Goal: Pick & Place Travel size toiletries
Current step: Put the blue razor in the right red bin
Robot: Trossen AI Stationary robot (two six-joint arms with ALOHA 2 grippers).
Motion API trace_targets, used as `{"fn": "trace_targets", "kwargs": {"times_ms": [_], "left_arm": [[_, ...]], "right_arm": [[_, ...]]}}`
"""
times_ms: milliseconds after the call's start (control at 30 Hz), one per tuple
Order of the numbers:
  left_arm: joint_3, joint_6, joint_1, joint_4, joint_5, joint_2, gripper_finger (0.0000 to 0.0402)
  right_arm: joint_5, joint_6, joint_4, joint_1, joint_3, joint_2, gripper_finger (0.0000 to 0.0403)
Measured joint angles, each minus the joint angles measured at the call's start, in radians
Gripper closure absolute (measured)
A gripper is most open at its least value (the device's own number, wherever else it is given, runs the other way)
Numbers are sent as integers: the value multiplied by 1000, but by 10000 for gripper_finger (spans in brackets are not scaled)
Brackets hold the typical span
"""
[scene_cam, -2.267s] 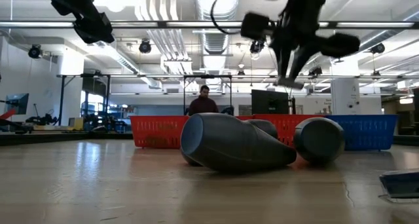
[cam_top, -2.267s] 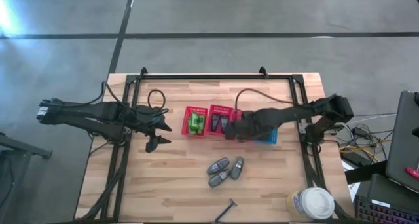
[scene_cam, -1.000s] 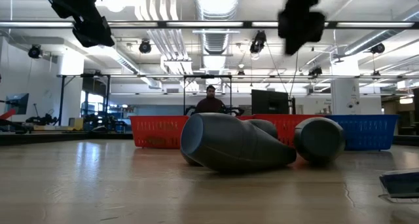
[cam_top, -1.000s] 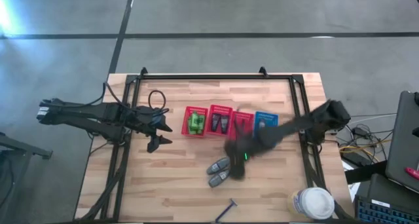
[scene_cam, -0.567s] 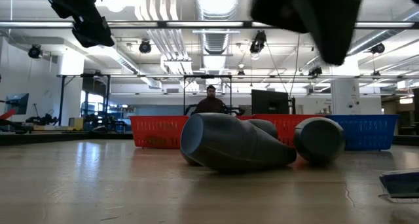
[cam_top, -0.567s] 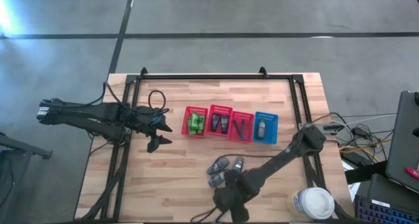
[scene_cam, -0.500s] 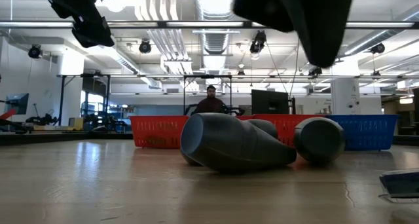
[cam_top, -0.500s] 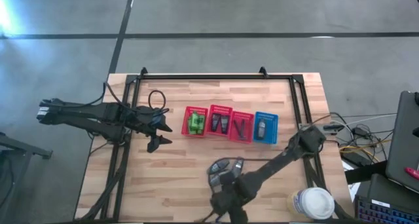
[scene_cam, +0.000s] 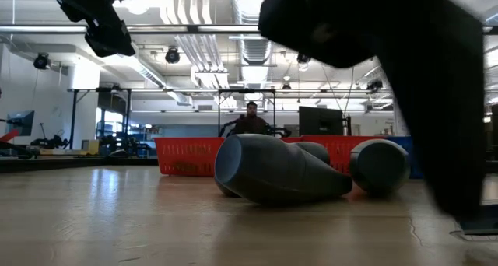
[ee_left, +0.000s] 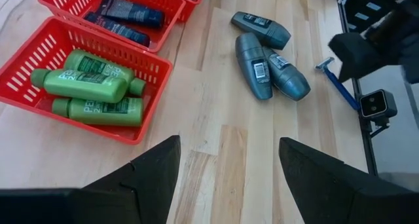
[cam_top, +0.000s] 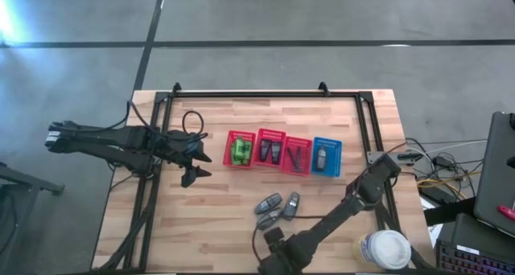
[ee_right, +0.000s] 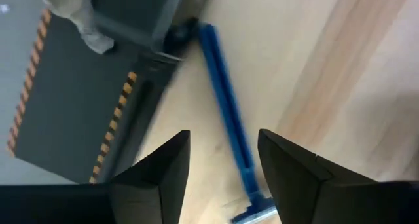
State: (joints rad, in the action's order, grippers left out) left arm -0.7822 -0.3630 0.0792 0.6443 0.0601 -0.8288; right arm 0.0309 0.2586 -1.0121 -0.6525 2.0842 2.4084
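A pale wooden table [cam_top: 217, 227] stood on a grey concrete floor, and in the low view a big hall ran back behind it, where a person [scene_cam: 250, 120] sat far off past the baskets. Across the middle of the table ran a row of four mesh baskets: the leftmost red basket [cam_top: 238, 149] held the green bottles [ee_left: 88, 92], the next red basket [cam_top: 269, 149] held dark tubes [ee_left: 124, 19], a third red basket [cam_top: 297, 155] held thin black razors, and the blue basket [cam_top: 326, 158] at the right end held one grey item. In front of that row, three grey oblong tubes [cam_top: 276, 210] lay loose on the wood, bunched together and touching. The right gripper [cam_top: 278, 257] was down at the table's near edge, its arm stretched long from the right post, and its fingers [ee_right: 288, 168] stood apart with nothing between them. Directly under it lay a blue-handled razor [ee_right: 229, 129], flat on the wood close to the edge, in line with the gap between the fingers. The left gripper [cam_top: 193, 161] hung over the table's left side, near the green-bottle basket, fingers [ee_left: 154, 164] spread and empty. A large white round-lidded container [cam_top: 386, 248] sat at the near right corner.
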Motion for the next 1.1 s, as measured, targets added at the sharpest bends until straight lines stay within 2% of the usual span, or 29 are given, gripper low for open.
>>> {"fn": "trace_targets", "kwargs": {"times_ms": [433,667,833,967,1100], "left_arm": [[1,-4,0,1,3,0,138],[1,-2,0,1,3,0,138],[1,3,0,1,3,0,138],[1,2,0,1,3,0,138],[1,2,0,-1,3,0,138]], "right_arm": [[-7,-32,85,-1,-128,-9,304],[-6,-34,33,2,-122,-8,377],[-42,-14,-57,10,-107,-24,377],[-92,106,-203,26,-110,-87,376],[-114,392,-307,60,-136,-224,376]]}}
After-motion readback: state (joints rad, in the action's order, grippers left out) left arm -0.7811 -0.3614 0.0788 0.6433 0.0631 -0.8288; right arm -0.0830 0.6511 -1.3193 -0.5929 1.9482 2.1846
